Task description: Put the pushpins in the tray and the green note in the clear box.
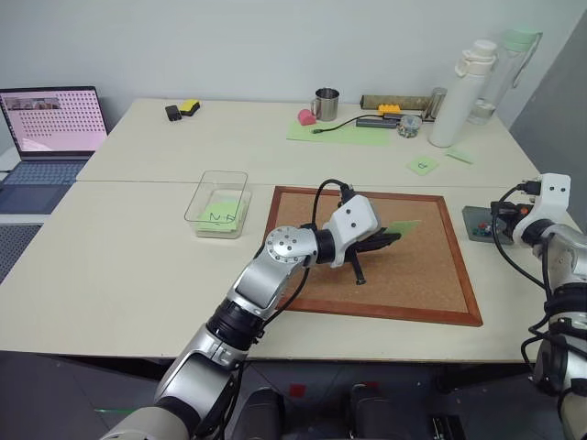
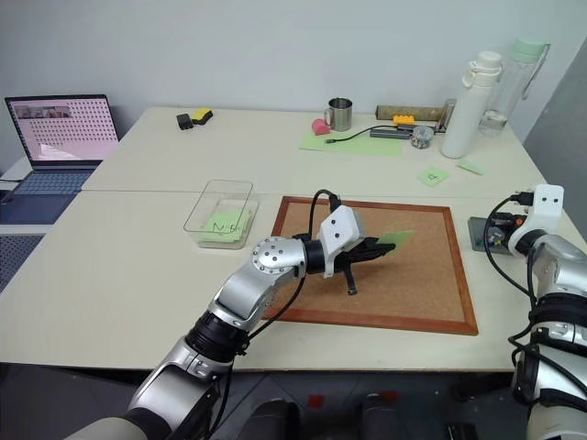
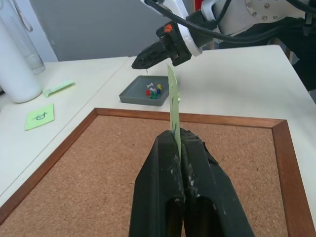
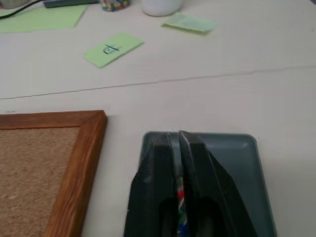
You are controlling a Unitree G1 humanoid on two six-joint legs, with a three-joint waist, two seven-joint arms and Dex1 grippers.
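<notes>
A: Green note [image 1: 404, 225]. How many, and where?

B: One with dark writing, pinched on edge between the pressed-together fingers of the left gripper [image 1: 393, 239], held above the cork board [image 1: 413, 280], not touching it.

A: And the clear box [image 1: 193, 211]?

B: One, at about 9 o'clock from the board, just beside its frame. Inside, one other green note with dark handwriting [image 1: 220, 218], lying flat.

A: Tray [image 3: 129, 96]?

B: One, dark grey, at 3 o'clock from the board, near the frame but apart from it. Several pushpins [image 3: 153, 91] lying in it, with red, white, yellow, blue and green heads; too small for an exact count.

A: Right gripper [image 3: 139, 62]?

B: Hovering over the tray, well above the pins. Open or closed: nearly closed.

A: Anything further out?

B: Two small green notes [image 1: 423, 165], one visibly marked, on the table at about 1 o'clock. Behind them, two bottles [image 1: 460, 87]. One metal mug [image 1: 326, 104] at 12 o'clock. One open laptop [image 1: 50, 124] at about 10 o'clock.
</notes>
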